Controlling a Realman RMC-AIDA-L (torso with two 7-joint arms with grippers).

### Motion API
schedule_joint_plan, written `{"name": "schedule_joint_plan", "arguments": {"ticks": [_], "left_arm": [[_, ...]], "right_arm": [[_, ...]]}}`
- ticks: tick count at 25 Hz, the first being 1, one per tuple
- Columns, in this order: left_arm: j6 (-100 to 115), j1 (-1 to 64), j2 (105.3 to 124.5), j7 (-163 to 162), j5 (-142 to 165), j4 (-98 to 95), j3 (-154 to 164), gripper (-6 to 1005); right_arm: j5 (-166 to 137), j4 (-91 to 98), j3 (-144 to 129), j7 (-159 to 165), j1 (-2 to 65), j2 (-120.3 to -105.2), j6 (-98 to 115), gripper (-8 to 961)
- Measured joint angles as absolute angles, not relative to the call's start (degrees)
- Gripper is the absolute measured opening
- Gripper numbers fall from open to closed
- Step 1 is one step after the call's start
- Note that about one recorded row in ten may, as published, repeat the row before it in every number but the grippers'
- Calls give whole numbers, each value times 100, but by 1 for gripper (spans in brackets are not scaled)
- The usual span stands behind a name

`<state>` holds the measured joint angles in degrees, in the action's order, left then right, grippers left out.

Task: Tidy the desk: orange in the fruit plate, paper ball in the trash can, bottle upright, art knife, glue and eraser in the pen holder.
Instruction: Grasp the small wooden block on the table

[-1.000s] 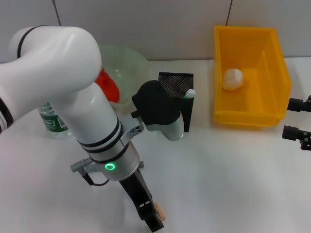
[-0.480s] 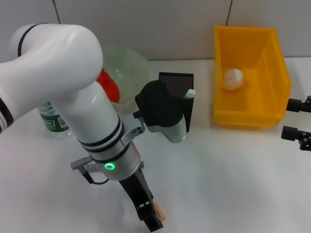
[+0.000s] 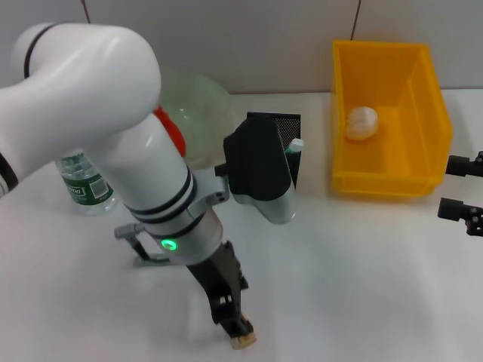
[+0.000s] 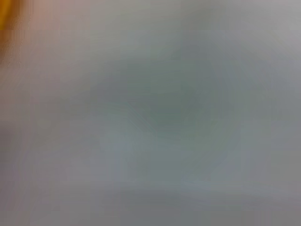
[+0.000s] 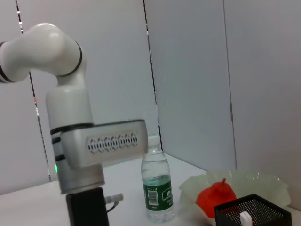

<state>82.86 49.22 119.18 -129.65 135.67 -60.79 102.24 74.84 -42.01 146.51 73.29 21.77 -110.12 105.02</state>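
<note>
Because the left gripper [image 3: 238, 332] points down at the near edge of the white desk [image 3: 362, 271] with a small tan block — most likely the eraser [image 3: 243, 342] — at its fingertips, the step in hand appears to be picking it up; whether the fingers have closed on it cannot be told. Confirm a firm hold before lifting. Carry it to the black mesh pen holder [image 3: 283, 136], which already contains a white-capped glue stick [image 3: 294, 145], and release directly above the opening. The right gripper [image 3: 462, 188] sits parked beside the yellow plastic bin [image 3: 389, 113] — which holds the white paper ball [image 3: 361, 123].
</note>
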Motion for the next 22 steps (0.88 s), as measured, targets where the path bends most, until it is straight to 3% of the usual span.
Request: {"name": "schedule_joint_plan", "arguments": {"ticks": [17, 22], "left_arm": [[8630, 5641, 11918, -10436, 13663, -6285, 10670, 659], [8718, 5661, 11918, -9703, 13861, -6434, 10809, 657]], "right_arm": [[7505, -4223, 14822, 8148, 2169, -10890, 10489, 745], [7506, -4184, 14924, 8245, 2167, -10918, 10435, 745]]}}
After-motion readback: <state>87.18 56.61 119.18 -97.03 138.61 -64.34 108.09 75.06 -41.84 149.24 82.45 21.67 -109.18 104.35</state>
